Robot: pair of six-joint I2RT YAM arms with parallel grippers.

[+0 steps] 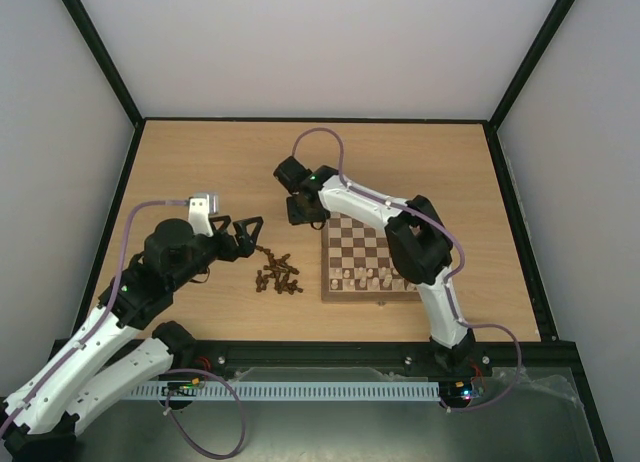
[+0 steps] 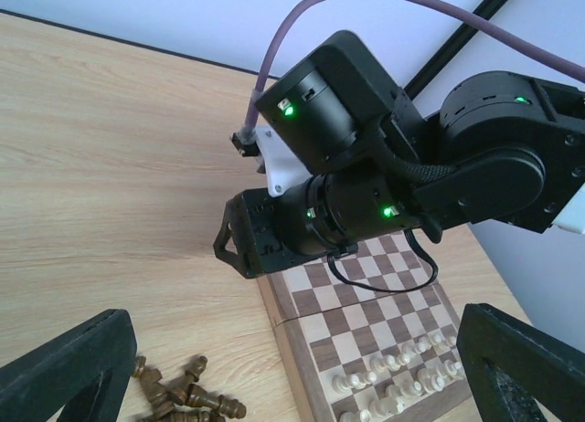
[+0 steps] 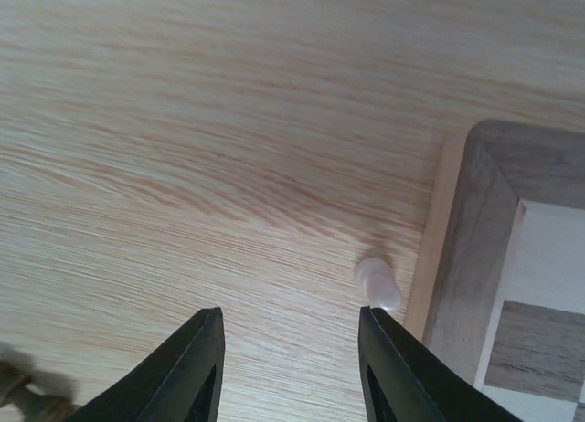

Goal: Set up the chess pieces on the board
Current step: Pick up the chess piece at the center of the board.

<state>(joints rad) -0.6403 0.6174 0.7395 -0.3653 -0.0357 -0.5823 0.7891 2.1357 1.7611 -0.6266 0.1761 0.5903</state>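
Left end effector (image 1: 256, 237) gapes beside dark chess pieces (image 1: 278, 274) lying sideways, jumbled.

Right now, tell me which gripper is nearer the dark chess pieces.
Left. The left gripper hovers beside the dark pieces; the right gripper is farther, at the board's far corner.

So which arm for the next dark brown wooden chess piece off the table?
Left. The left gripper, open, sits beside the pile of dark brown wooden chess pieces, seen between its fingers. The right gripper hangs at the checkered wooden board's far-left corner, farther off.
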